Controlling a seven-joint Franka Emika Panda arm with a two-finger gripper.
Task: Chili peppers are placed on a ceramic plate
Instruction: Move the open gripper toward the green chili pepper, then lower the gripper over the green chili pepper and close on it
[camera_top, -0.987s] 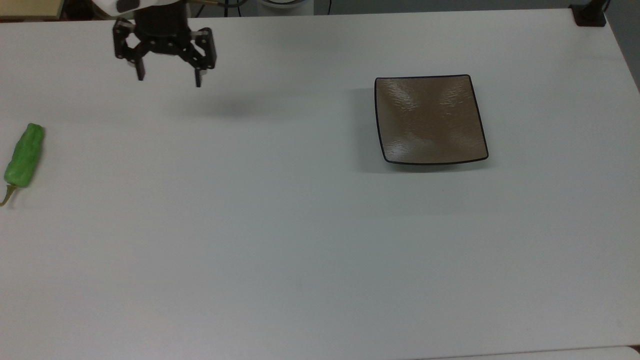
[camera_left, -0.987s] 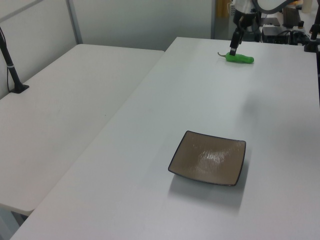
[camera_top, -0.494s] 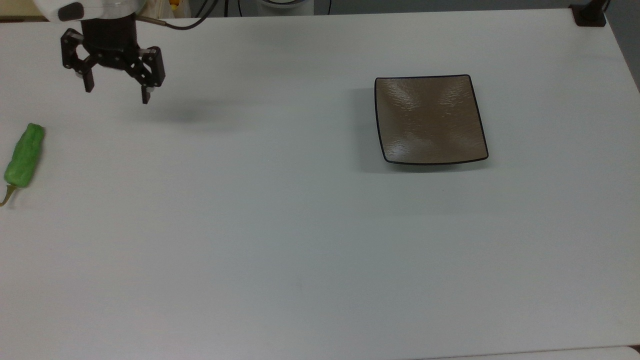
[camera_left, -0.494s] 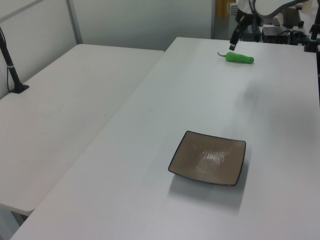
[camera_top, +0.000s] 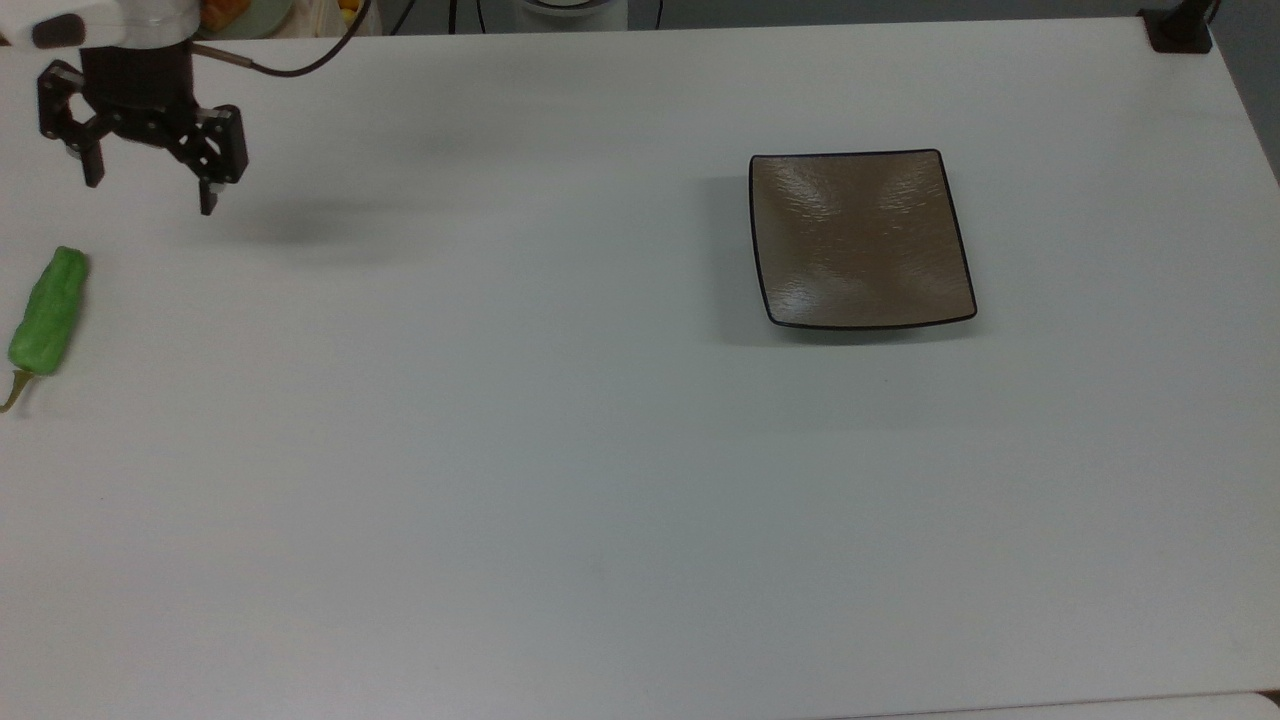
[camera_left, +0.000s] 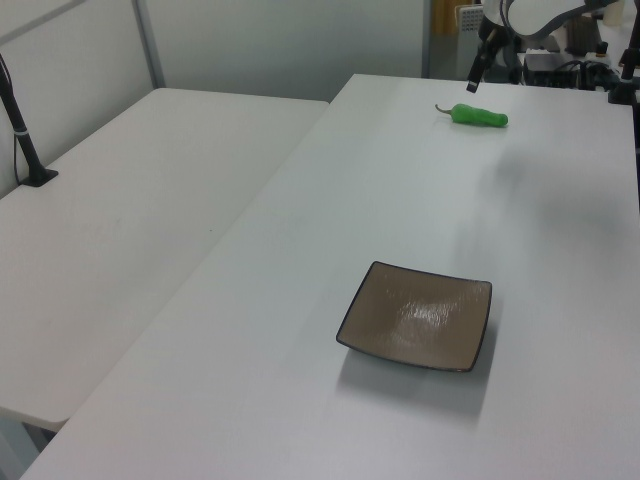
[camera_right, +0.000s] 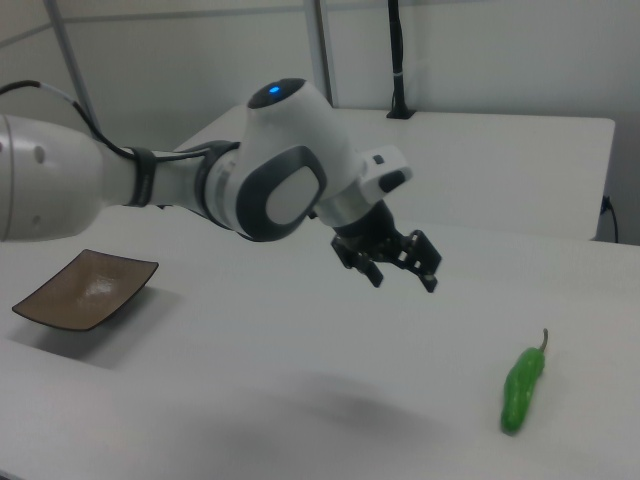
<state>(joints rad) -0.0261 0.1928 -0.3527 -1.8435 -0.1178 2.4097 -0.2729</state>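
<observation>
The green chili pepper (camera_top: 47, 312) lies flat on the white table (camera_top: 560, 450) at the top view's far left, stem toward the near edge; it shows too as the pepper (camera_left: 480, 117) and the pepper (camera_right: 523, 390). My gripper (camera_top: 150, 197) hangs open and empty in the air above the table, up and to the right of the pepper in the top view; the gripper (camera_right: 405, 282) sits left of and above the pepper in the right view. The square brown ceramic plate (camera_top: 860, 240) with its black rim rests bare at the top view's right, far from both.
A second white table (camera_left: 120, 220) stands beside this one at the left view's left. A black post base (camera_top: 1180, 30) sits at the top view's far right corner. Cables and equipment (camera_left: 560, 60) crowd behind the table's far end in the left view.
My gripper has travelled leftward in the top view, from near the table's upper middle-left toward the pepper, staying open. Pepper and plate have not moved.
</observation>
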